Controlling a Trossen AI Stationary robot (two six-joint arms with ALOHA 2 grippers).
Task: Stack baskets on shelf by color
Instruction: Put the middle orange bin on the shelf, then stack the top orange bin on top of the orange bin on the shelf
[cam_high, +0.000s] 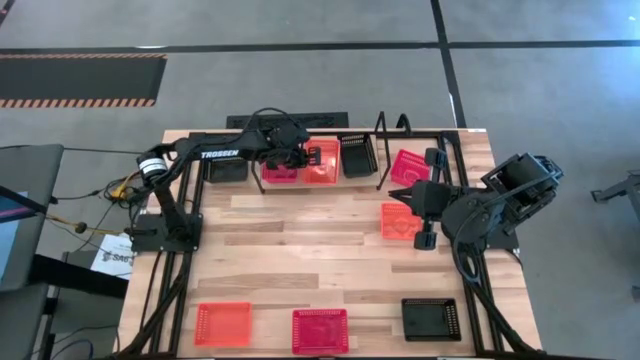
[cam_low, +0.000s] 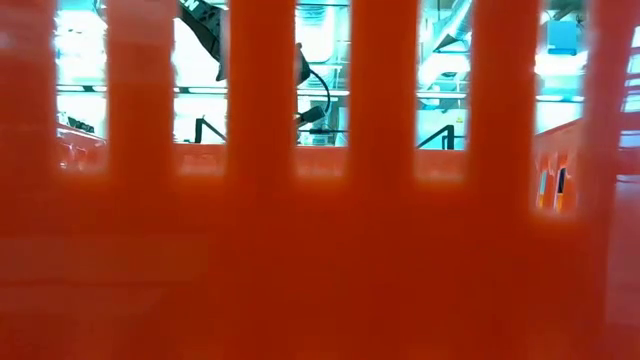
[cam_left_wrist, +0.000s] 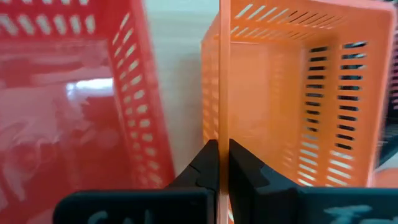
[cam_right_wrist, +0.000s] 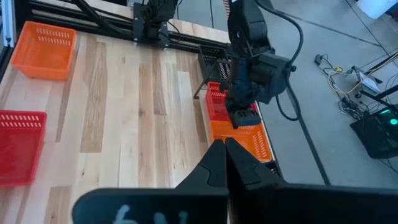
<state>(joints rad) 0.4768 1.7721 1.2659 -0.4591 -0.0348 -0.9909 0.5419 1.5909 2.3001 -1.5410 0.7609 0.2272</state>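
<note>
Left wrist view: orange basket (cam_left_wrist: 292, 99) wall btwn left hand (cam_left_wrist: 219, 163) fingers.

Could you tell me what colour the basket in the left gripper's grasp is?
Orange basket, pinched by the left gripper; clearest in the left wrist view.

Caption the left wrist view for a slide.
Left gripper shut on the orange basket wall, red basket alongside on the shelf.

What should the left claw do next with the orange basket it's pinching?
Probably let go and lift away. The left claw is shut on the wall of the orange perforated plastic basket, which already looks set on the black-framed wooden shelf beside the red mesh basket.
</note>
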